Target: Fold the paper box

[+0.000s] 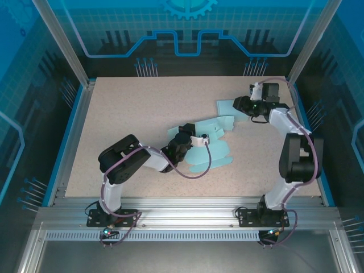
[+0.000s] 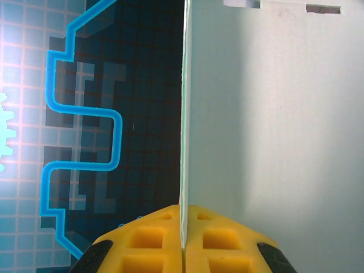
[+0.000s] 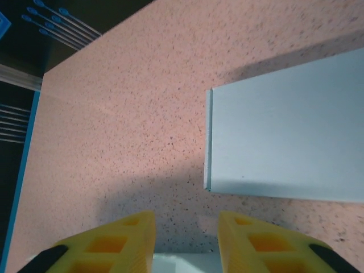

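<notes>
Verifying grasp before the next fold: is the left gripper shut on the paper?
Shut: the left gripper clamps the paper box, its yellow fingers meeting on the sheet's edge in the wrist view.

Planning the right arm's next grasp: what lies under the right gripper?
Below the right gripper: speckled table, and a pale paper edge between its open jaws. A flat paper panel lies ahead. Anything beneath the fingers themselves is hidden.

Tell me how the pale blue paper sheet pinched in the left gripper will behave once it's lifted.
Probably light: the paper sheet is very thin edge-on between the left gripper's shut fingers. Fairly stiff, I'd guess, since that edge stands straight above the grip. Its wide flaps on the table will likely sag or swing.
</notes>
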